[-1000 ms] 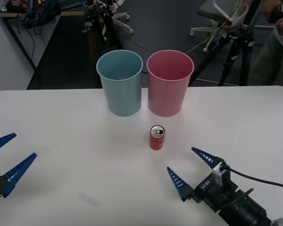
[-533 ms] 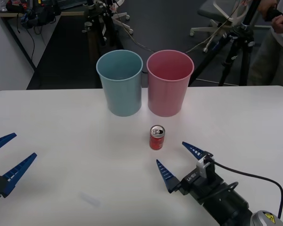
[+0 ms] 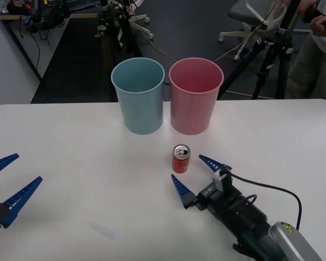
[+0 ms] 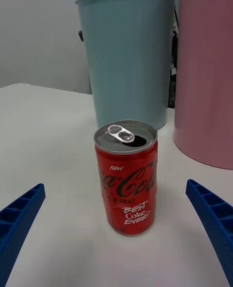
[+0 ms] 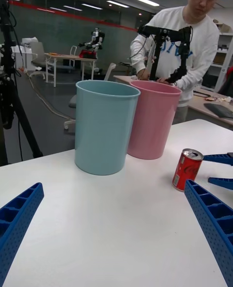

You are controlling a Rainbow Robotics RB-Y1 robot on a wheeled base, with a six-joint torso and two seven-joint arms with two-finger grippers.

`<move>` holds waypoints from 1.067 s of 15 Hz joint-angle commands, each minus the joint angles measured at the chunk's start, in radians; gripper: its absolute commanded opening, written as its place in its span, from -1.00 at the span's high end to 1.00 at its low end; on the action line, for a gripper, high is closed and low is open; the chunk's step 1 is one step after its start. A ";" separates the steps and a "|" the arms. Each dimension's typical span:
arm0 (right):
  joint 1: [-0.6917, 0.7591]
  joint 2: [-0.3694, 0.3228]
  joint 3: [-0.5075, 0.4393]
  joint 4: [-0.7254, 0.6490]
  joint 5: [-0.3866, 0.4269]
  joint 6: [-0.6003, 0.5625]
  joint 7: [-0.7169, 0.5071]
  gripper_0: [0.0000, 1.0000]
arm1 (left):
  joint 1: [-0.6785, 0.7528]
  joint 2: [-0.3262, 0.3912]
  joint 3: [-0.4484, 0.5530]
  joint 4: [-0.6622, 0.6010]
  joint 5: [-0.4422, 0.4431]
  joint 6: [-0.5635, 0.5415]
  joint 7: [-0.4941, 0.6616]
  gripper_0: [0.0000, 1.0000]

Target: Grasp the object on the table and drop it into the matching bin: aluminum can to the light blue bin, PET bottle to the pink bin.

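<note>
A small red aluminum can [image 3: 180,159] with a silver top stands upright on the white table [image 3: 70,141], in front of the light blue bin [image 3: 138,95] and the pink bin [image 3: 195,95]. My right gripper [image 3: 196,176] is open just in front of the can, its blue fingers spread to either side without touching it. From the right wrist, the can [image 4: 126,178] sits centred between the two fingers, with the light blue bin [image 4: 128,54] and the pink bin [image 4: 206,69] behind it. My left gripper [image 3: 8,182] rests open at the table's left edge, far from the can [image 5: 187,169].
The two bins stand side by side at the table's far edge. Beyond it are a tripod [image 3: 271,54], an office chair and cables on a dark floor. A person [image 5: 179,49] stands behind the bins.
My right gripper has slid forward and left across the table toward the can, its fingers now flanking the space just short of it. The can, the bins and the left arm have stayed put.
</note>
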 commanded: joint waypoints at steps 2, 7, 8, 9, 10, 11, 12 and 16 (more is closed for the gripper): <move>-0.067 0.006 -0.006 0.087 -0.042 -0.003 0.072 -1.00 | 0.000 0.000 0.000 0.000 0.000 0.000 0.000 -1.00; -0.105 0.033 -0.009 0.138 -0.048 0.000 0.109 -1.00 | 0.000 0.000 0.000 0.000 0.000 0.000 0.000 -1.00; -0.116 0.039 -0.011 0.149 -0.050 0.000 0.112 -1.00 | 0.000 0.000 0.000 0.000 0.000 0.000 0.000 -1.00; -0.131 0.048 -0.015 0.170 -0.048 0.000 0.118 -1.00 | 0.000 0.000 0.000 0.000 0.000 0.000 0.000 -1.00; -0.140 0.056 -0.018 0.187 -0.050 0.000 0.126 -1.00 | 0.000 0.000 0.000 0.000 0.000 0.000 0.000 -1.00; -0.145 0.060 -0.020 0.195 -0.050 0.000 0.131 -1.00 | 0.000 0.000 0.000 0.000 0.000 0.000 0.000 -1.00; -0.146 0.063 -0.020 0.196 -0.050 0.004 0.135 -1.00 | 0.000 0.000 0.000 0.000 0.000 0.000 0.000 -1.00; -0.159 0.068 -0.009 0.196 -0.050 0.038 0.143 -1.00 | 0.000 0.000 0.000 0.000 0.000 0.000 0.000 -1.00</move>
